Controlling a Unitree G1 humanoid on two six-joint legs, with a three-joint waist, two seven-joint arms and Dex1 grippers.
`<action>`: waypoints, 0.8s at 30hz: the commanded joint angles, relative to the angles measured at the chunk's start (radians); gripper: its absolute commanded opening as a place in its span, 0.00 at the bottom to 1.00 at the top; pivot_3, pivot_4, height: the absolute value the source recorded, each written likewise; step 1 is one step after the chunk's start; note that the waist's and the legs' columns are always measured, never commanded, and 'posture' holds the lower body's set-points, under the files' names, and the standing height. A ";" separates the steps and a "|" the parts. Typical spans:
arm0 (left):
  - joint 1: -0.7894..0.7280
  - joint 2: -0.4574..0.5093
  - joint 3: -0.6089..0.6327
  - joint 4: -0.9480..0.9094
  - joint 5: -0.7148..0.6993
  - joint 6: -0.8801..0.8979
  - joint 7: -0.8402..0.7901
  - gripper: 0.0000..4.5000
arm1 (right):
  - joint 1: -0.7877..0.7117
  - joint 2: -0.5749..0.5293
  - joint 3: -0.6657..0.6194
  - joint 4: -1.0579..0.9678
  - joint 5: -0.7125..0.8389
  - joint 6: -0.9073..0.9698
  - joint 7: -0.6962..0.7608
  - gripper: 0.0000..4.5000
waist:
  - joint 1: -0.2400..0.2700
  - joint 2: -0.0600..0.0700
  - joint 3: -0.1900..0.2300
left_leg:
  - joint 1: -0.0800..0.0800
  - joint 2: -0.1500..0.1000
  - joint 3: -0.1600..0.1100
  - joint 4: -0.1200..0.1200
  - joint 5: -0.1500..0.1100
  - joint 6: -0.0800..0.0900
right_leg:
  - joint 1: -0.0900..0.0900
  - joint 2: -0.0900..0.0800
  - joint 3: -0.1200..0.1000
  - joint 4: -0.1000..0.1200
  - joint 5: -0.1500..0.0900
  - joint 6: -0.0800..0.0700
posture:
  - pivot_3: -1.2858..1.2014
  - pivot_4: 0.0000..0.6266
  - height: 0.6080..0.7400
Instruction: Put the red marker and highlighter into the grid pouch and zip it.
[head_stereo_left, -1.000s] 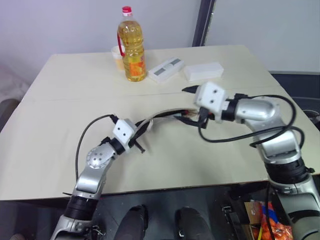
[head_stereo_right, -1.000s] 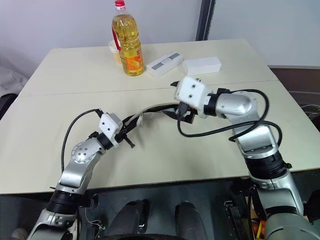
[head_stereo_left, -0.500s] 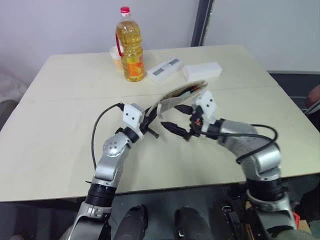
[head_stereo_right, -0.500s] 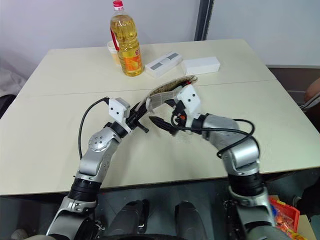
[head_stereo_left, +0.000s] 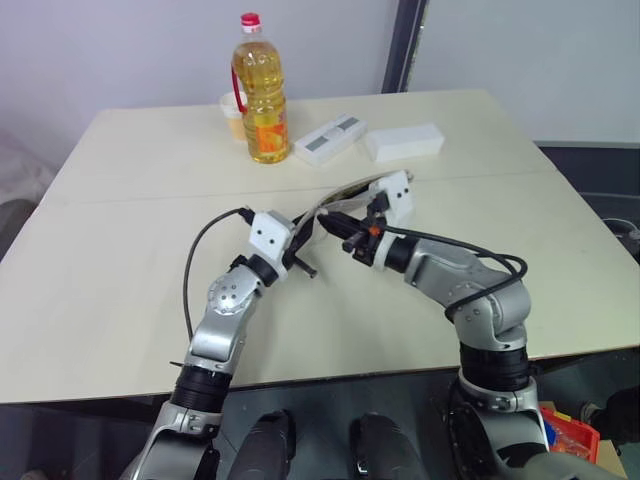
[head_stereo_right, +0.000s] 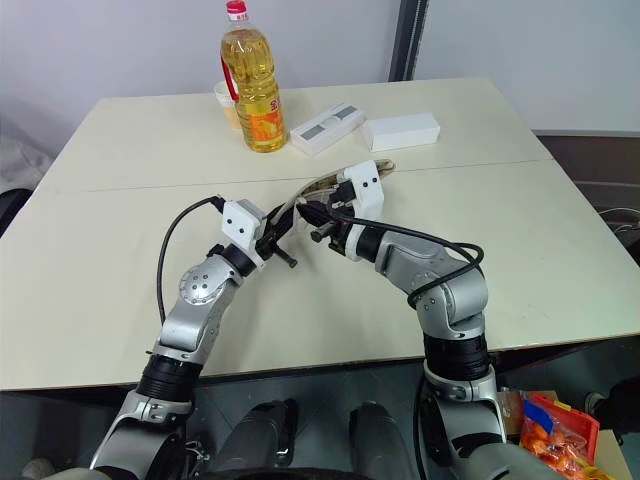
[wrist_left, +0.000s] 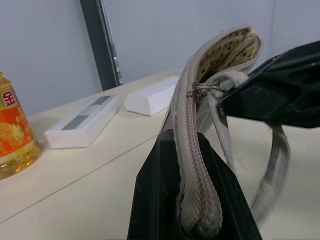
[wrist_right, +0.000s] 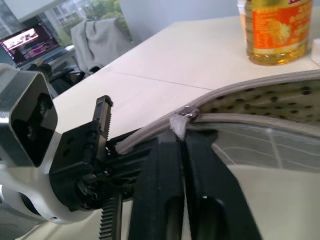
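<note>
Grid pouch (wrist_left: 192, 150) bears no readable writing; oil bottle (head_stereo_left: 262, 92) label partly legible.

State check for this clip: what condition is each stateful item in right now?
grid pouch: held off the table, zipper mostly open, dotted lining showing.
left hand: shut on the grid pouch's zipped end.
right hand: shut on the zipper's pull loop.
oil bottle: upright, capped.
</note>
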 joint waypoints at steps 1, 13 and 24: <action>-0.027 0.008 0.014 -0.007 0.002 -0.042 0.005 0.00 | -0.017 -0.024 -0.015 -0.021 0.015 -0.008 -0.007 0.00 | 0.000 0.000 0.000 | 0.000 0.000 0.000 0.000 0.000 0.000 | 0.000 0.000 0.000 0.000 0.000 0.000 | 0.52 0.24 1.00; 0.009 0.110 0.033 0.019 0.016 -0.108 -0.031 0.00 | -0.089 -0.301 -0.070 0.103 -0.116 -0.143 -0.012 0.00 | 0.001 0.000 0.000 | 0.000 0.000 0.000 0.000 0.000 0.000 | 0.000 0.000 0.000 0.000 0.000 0.000 | 0.52 0.24 1.00; 0.092 0.184 0.049 -0.004 -0.003 -0.103 -0.062 0.00 | -0.081 -0.435 -0.050 0.181 -0.173 -0.244 0.071 0.00 | -0.001 0.000 0.000 | 0.000 0.001 0.001 -0.001 0.000 0.000 | -0.001 0.001 0.001 0.000 0.000 0.000 | 0.52 0.24 1.00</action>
